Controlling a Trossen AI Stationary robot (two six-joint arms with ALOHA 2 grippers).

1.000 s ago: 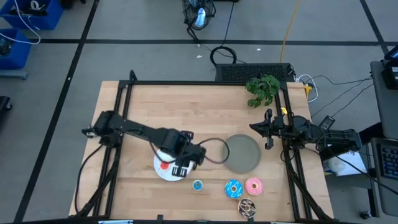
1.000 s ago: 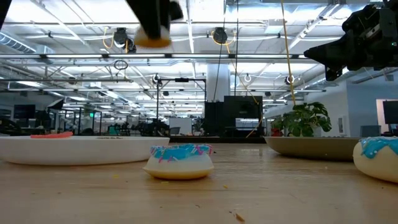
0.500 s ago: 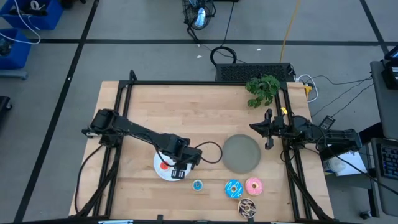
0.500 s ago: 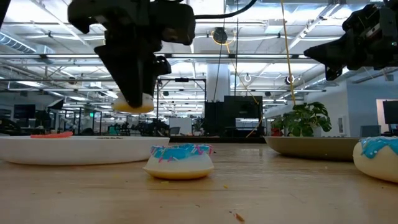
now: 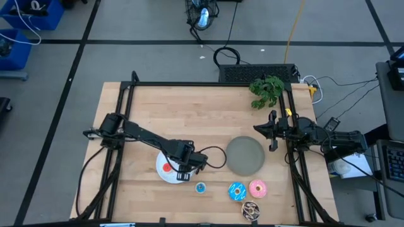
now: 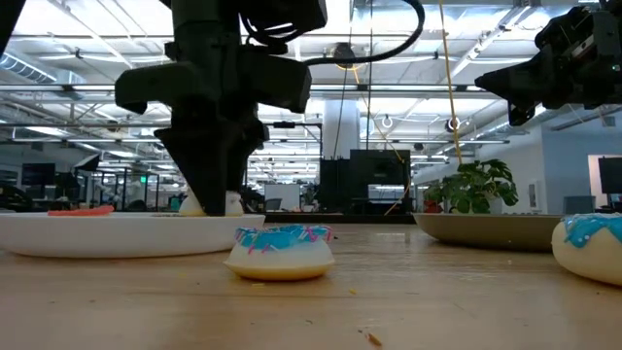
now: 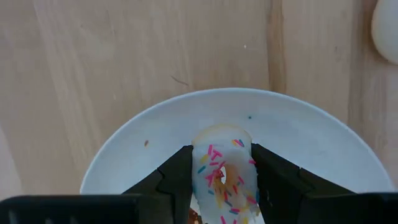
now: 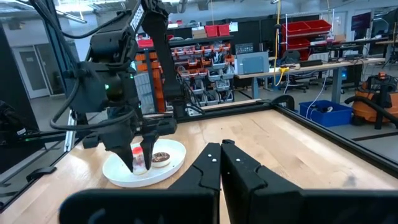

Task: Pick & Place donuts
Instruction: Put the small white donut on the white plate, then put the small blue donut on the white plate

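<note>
My left gripper [image 5: 183, 167] points down over the white plate [image 5: 161, 174], shut on a small white sprinkled donut [image 7: 222, 168]. A red donut [image 5: 166, 168] and a brown donut [image 8: 160, 158] lie on that plate. On the table near the front edge sit a tiny blue donut [image 5: 201, 187], a blue white-striped donut [image 5: 237, 191], a pink donut [image 5: 257, 188] and a speckled brown donut [image 5: 252, 209]. My right gripper [image 5: 273, 131] waits shut at the table's right side, level, touching nothing. My left gripper pinches the white donut between its two fingers [image 7: 177, 177], one on each opposite side of the ring's outer rim [image 7: 199, 163]. The fingers come from above, pointing down. The donut's underside [image 6: 209, 204] is down at the plate's rim level; whether it rests on the plate, I cannot tell.
A round grey plate [image 5: 245, 155] lies between the white plate and the right arm. A green plant [image 5: 266, 90] stands at the far right corner. Black frame rails [image 5: 120, 126] run along the table's left and right sides. Bare wood lies toward the far edge.
My left gripper has come down from well above the table to the white plate, carrying the white donut with it and staying shut on it. The donut has sunk from high above the plate to the level of the plate's rim.
</note>
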